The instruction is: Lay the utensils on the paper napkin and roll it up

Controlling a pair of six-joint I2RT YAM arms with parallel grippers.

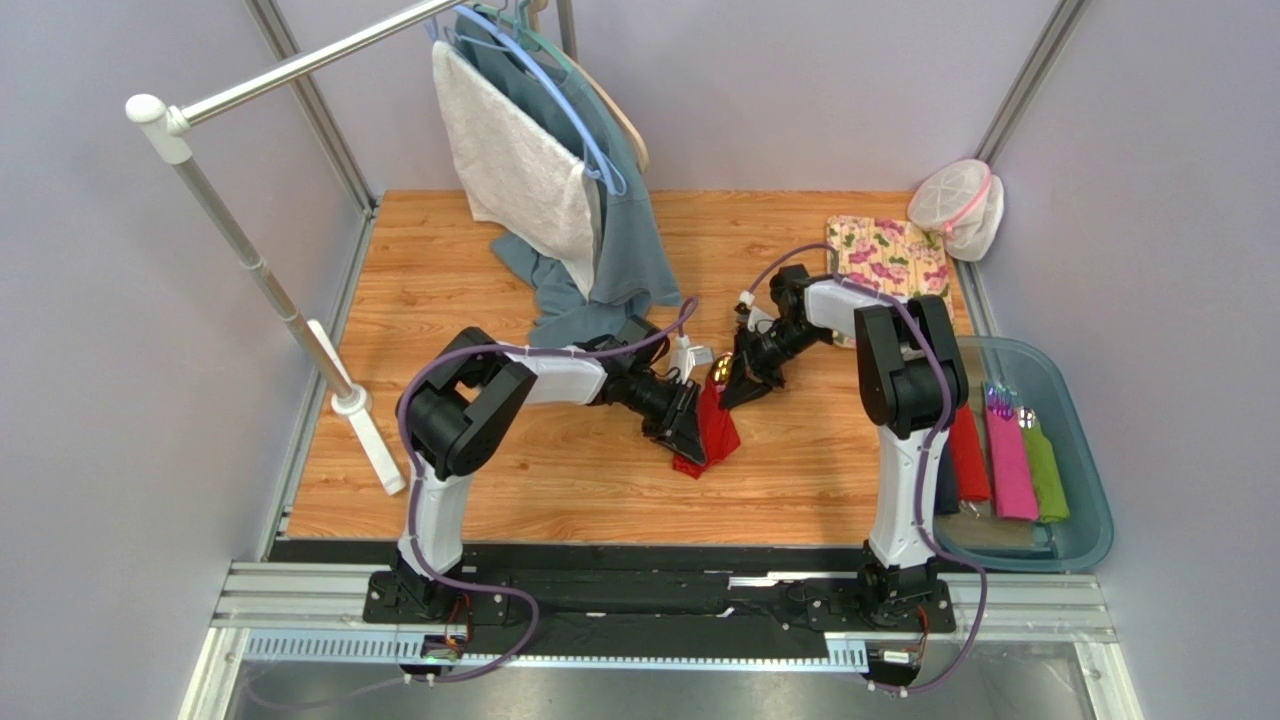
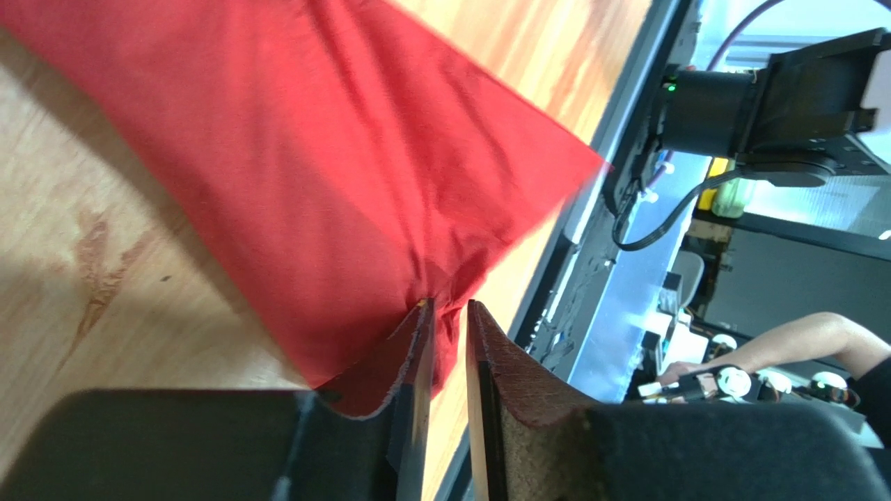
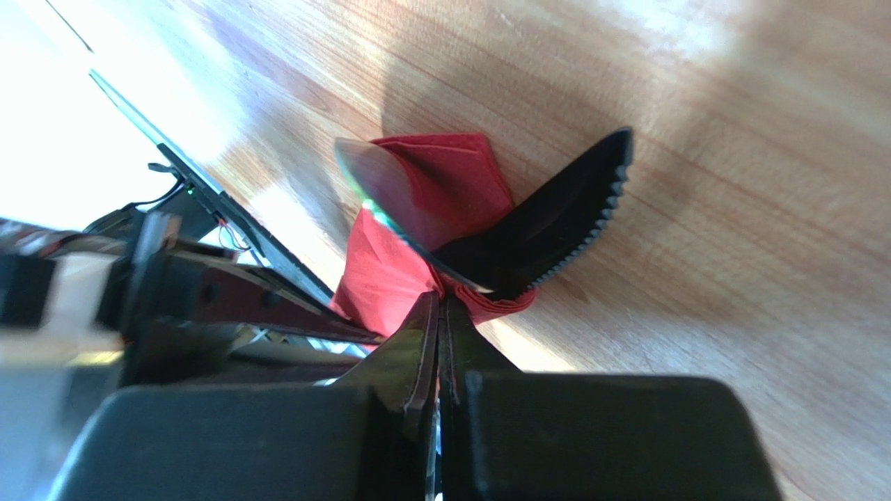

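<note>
No text, label, brand, number or sign can be read on anything in these three views

Wooden table (image 1: 496, 465) with a red paper napkin (image 1: 723, 440) and floral cloth (image 1: 887, 255).

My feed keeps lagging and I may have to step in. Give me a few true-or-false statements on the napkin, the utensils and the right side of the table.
1. The right gripper is shut, with a shiny gold utensil at its tips. True.
2. The paper napkin is a tight roll. False: it is a loose, creased sheet.
3. The floral cloth lies under the napkin. False: it lies apart, at the far right corner.
4. The bin holds a pink roll. True.
</note>
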